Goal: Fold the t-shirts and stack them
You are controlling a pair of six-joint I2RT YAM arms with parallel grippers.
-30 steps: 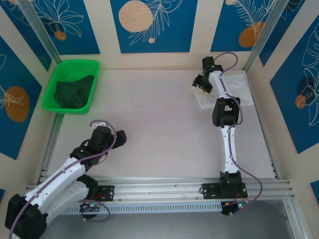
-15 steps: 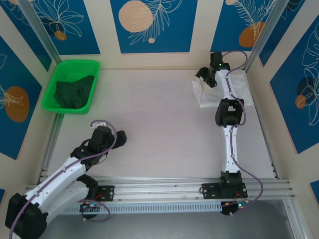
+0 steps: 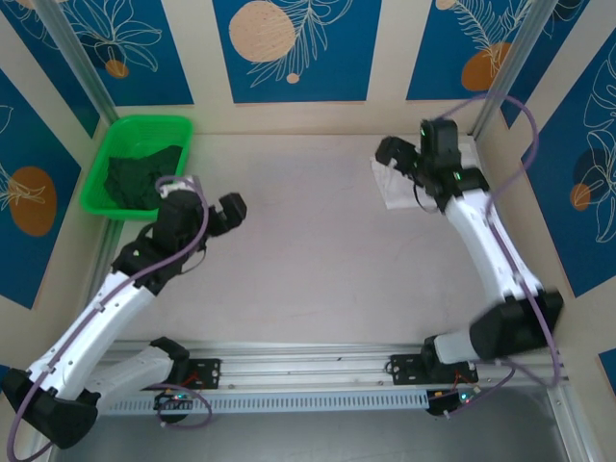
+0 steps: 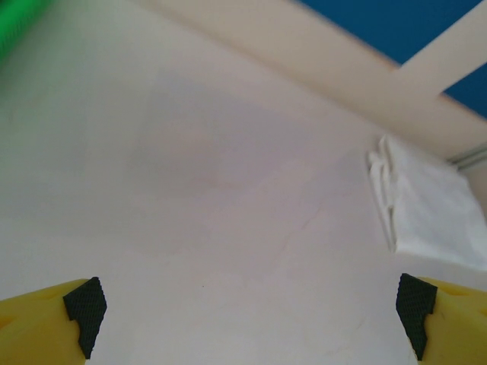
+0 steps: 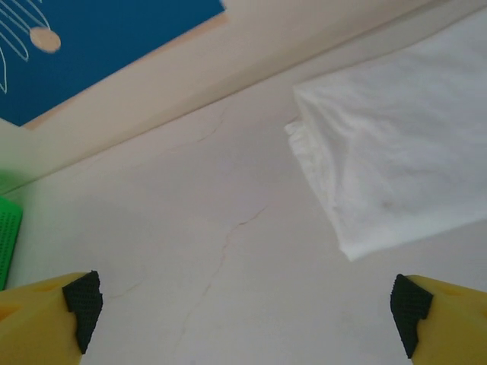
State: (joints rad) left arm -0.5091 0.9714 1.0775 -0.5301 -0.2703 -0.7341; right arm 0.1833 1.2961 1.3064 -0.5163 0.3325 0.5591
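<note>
On beige tabletop (image 3: 308,241), green tray (image 3: 144,121) holds a dark green t-shirt (image 3: 140,175).

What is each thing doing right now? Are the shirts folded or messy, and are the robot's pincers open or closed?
Bright green plastic tray: upright, with one shirt inside.
Dark green cloth t-shirt: crumpled, not folded, lying in that tray.
White cloth t-shirt: folded, lying flat at the far right.
Left pincer: open, holding nothing.
Right pincer: open, holding nothing, raised well above the table.
</note>
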